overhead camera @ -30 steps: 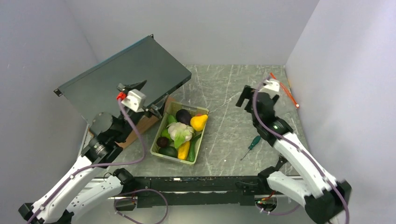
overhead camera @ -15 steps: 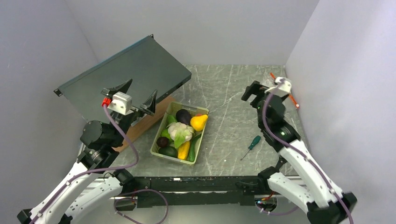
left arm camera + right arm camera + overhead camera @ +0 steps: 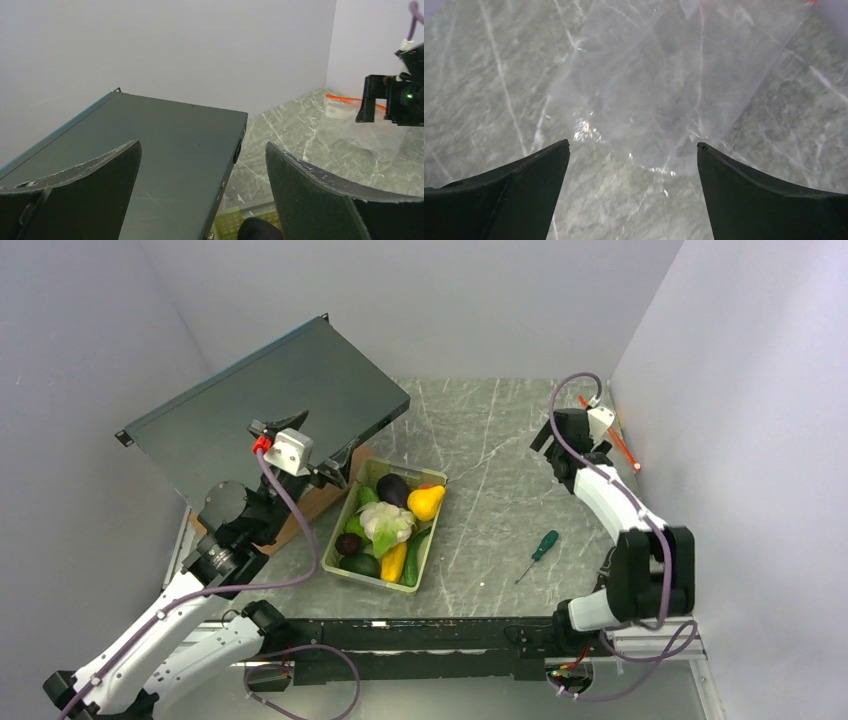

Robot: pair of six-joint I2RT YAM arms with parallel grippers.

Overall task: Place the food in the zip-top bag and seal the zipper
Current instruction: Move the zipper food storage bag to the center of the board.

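The food (image 3: 388,525) lies piled in a pale green tray (image 3: 434,523): a yellow pear, a dark purple eggplant, and white-green, yellow and dark green pieces. My left gripper (image 3: 315,440) hangs open above the tray's far left corner, nothing between its fingers (image 3: 202,145). The zip-top bag (image 3: 674,75) lies flat and clear on the table by the right wall. Its orange-red zipper (image 3: 622,450) runs along the wall side. My right gripper (image 3: 560,445) hovers open over the bag's near edge (image 3: 633,144), apart from it. The bag (image 3: 360,130) also shows in the left wrist view.
A dark metal case (image 3: 270,415) leans tilted at the left over a brown box (image 3: 310,505). A green-handled screwdriver (image 3: 540,548) lies on the marble table right of the tray. Walls close in on the left, the back and the right.
My right arm has lowered its gripper toward the bag. The left gripper shifted left and came back above the tray's corner. Both stayed open.
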